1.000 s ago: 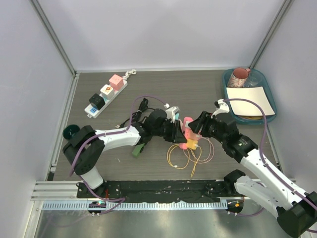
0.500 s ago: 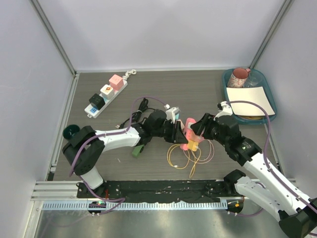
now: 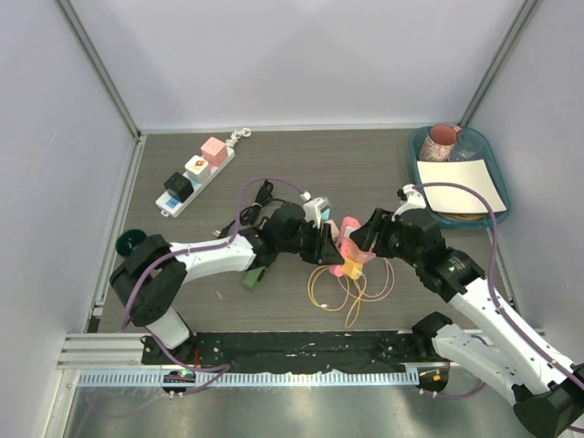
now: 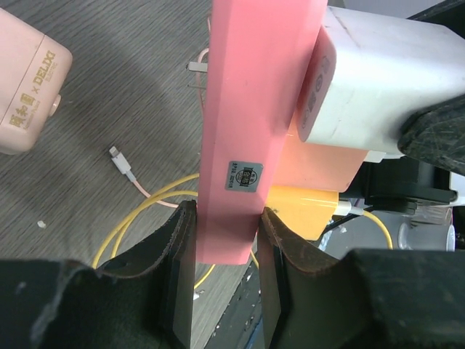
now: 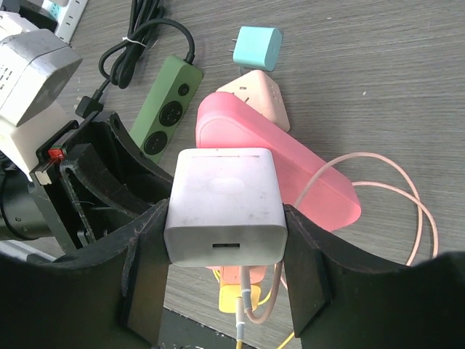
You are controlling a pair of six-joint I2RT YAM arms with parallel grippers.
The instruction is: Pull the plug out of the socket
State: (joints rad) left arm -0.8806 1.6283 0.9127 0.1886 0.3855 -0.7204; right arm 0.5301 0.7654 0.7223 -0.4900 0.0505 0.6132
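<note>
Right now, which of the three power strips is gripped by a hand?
The pink power strip, pinched in the left hand. The green strip and the white strip at back left lie with no hand on them.

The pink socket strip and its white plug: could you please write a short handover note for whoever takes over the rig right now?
Left hand: shut on the pink socket strip, clamping its narrow sides.
Right hand: closed around the white plug, one finger on each side.
Done: both grips are set.
Not done: the plug looks seated against the strip, with no gap visible.
Left to do: probably pull the plug straight away from the strip while the left hand holds the strip firm.
</note>
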